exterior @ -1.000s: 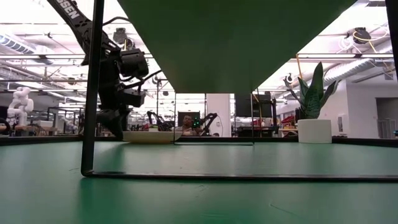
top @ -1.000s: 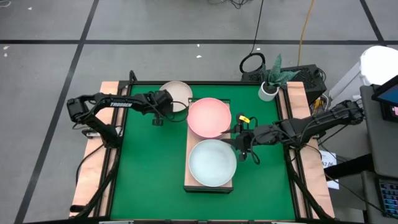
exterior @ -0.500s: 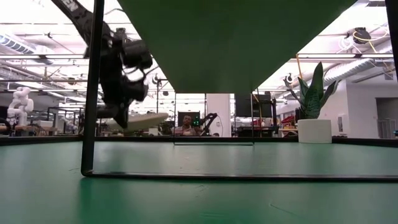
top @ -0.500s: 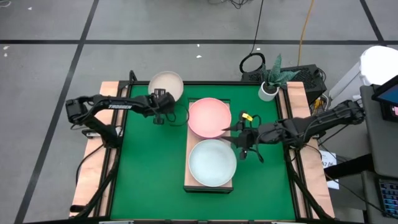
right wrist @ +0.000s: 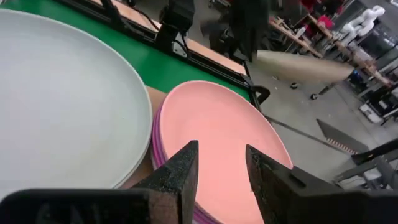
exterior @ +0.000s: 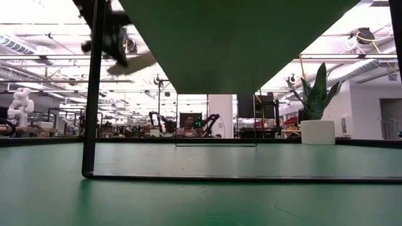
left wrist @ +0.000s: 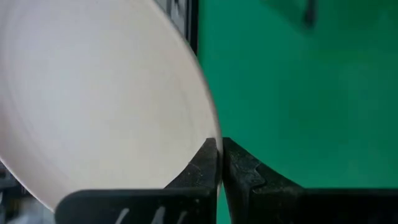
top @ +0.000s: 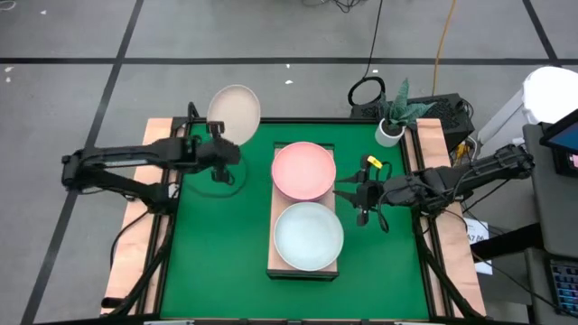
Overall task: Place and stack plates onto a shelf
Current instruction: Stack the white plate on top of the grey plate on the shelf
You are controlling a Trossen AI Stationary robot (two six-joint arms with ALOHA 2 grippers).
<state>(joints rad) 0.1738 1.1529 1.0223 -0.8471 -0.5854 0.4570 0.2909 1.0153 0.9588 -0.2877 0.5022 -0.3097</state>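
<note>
A cream plate (top: 234, 111) hangs tilted above the table's far left, with my left gripper (top: 225, 147) shut on it; the low view shows it high up (exterior: 135, 63). On the light-wood shelf (top: 302, 268) a pale pink plate (top: 303, 169) tops a small stack with a purple rim (right wrist: 158, 148) showing beneath. A pale blue-white plate (top: 308, 236) lies on the shelf nearer to me. My right gripper (top: 358, 195) stands open just right of the pink plate (right wrist: 217, 134), touching nothing. My left gripper pinches the cream plate's rim (left wrist: 208, 133) between its two fingers, on the plate's near side. The plate is lifted clear of the table and tilted, most of it reaching past the fingers toward the far edge.
A potted plant (top: 391, 119) stands at the far right corner. The shelf's black frame leg (exterior: 92, 94) rises in the low view, with the shelf's underside overhead. Wooden side strips (top: 134, 235) flank the green table top (top: 217, 244).
My left gripper has shut on the cream plate's rim and risen, drawing back toward the table's left edge; the plate has come off the table and hangs tilted, high up. My right gripper has drawn a little toward the right edge, away from the pink plate, still open.
</note>
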